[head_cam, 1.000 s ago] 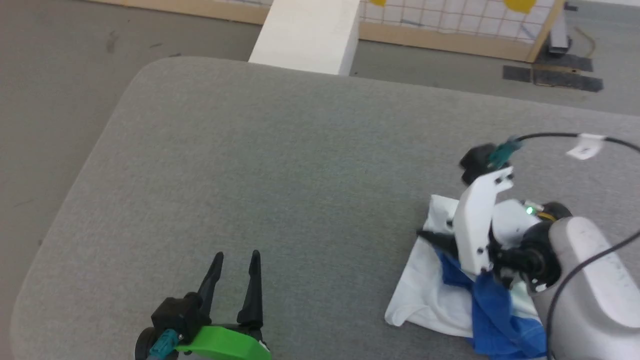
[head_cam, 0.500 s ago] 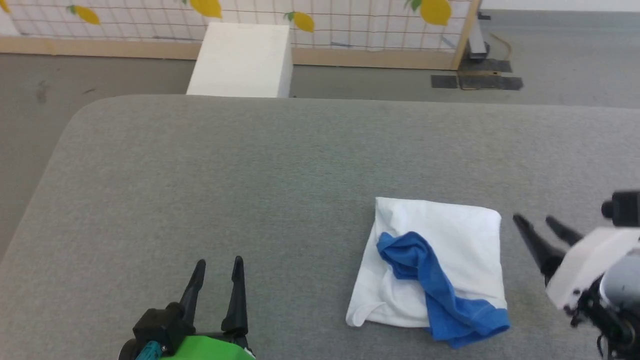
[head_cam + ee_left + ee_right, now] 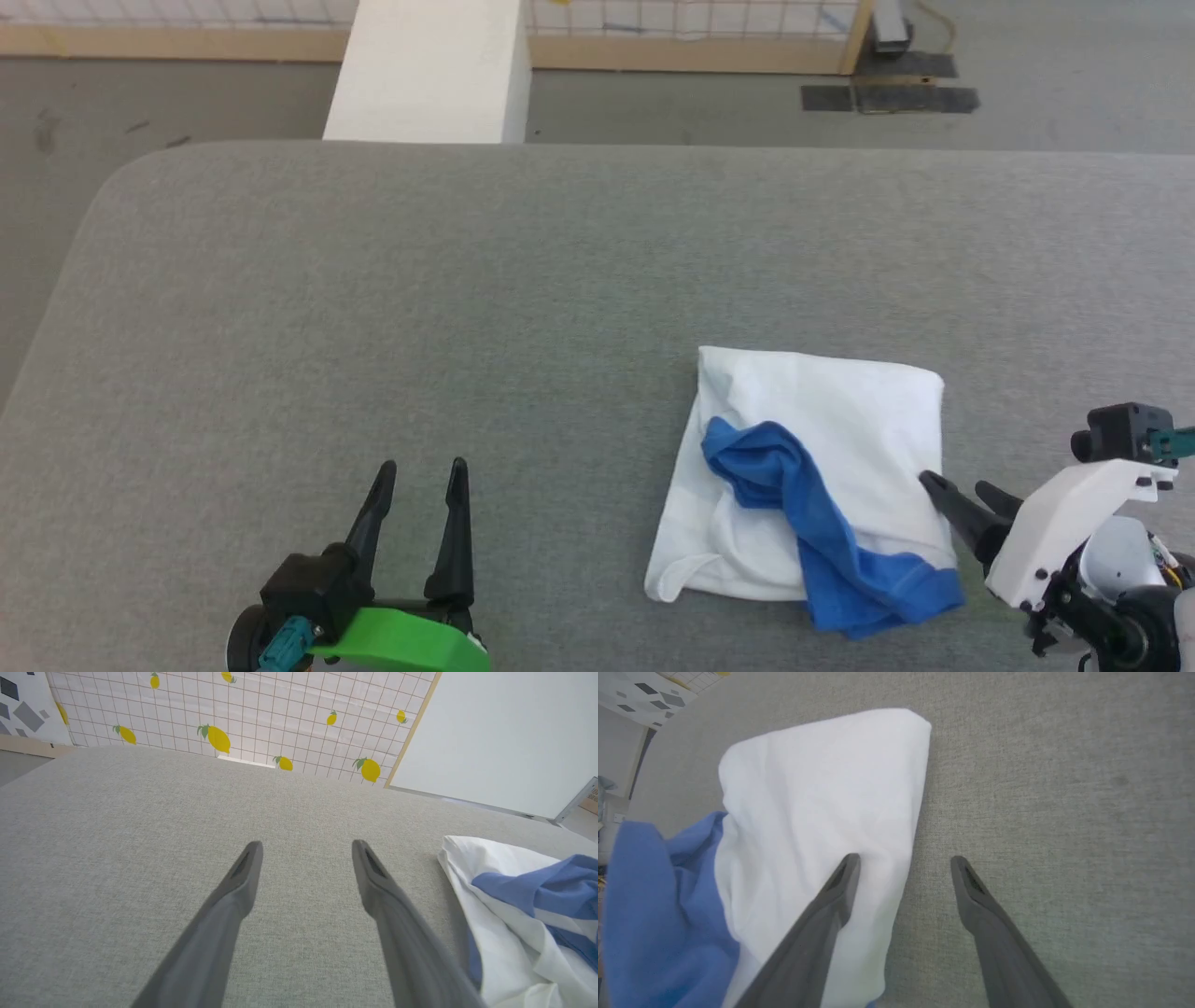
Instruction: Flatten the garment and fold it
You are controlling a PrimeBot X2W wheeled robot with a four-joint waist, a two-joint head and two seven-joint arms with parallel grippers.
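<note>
Low at the left of the desk [image 3: 373,280], my left pincer [image 3: 422,463] stands wide and empty, the garment [image 3: 840,411] well off at its 3 o'clock. My right pincer [image 3: 952,483], wide too, straddles the garment's 3 o'clock edge, one finger over white cloth: the nearer arm.

The T-shirt [image 3: 840,411] is folded into a rough white rectangle. A crumpled royal-blue part [image 3: 803,504] is draped diagonally across it, down to the near right corner. It is laid on the grey worktop [image 3: 467,280], right of centre.
</note>
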